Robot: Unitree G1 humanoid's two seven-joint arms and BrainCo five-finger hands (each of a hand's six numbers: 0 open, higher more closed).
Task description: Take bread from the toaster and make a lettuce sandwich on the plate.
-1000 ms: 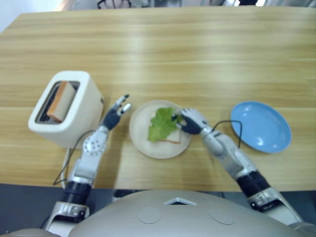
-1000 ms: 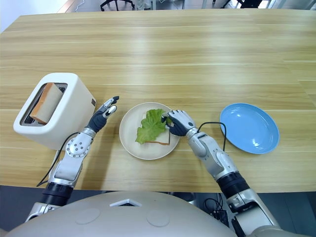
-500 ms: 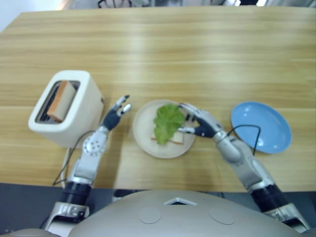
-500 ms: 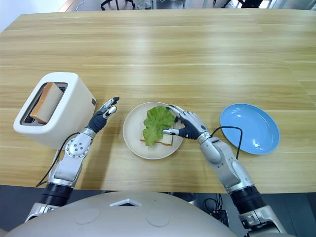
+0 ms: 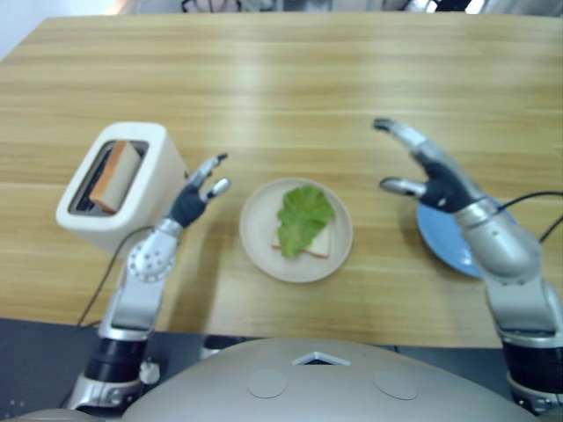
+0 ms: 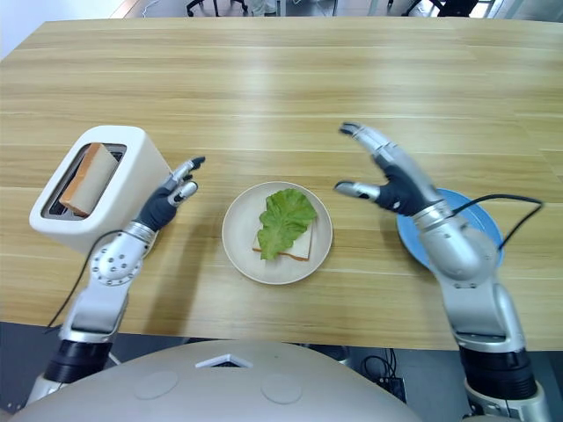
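2 plates (image 6: 234,239) (image 6: 486,227), 2 bread slices (image 6: 86,178) (image 6: 300,249), 1 toaster (image 6: 143,165), 1 lettuce leaf (image 6: 283,220)

This looks like an office or meeting room: a long pale wooden table (image 6: 264,88), black chair legs (image 6: 209,4) at its far edge, and a light floor (image 6: 35,13) beyond.

Both views look from the robot's head, forward and steeply down onto the wooden table (image 6: 281,88). They are near enough that its near edge runs along the bottom of the frame and its far edge and far left corner lie at the top. The two eyes sit side by side and share almost the whole scene: the toaster (image 5: 123,189) toward the left edge, the plate (image 5: 259,237) by the near edge, the blue plate (image 5: 438,239) to the right. In the right eye view each of these sits slightly further left.
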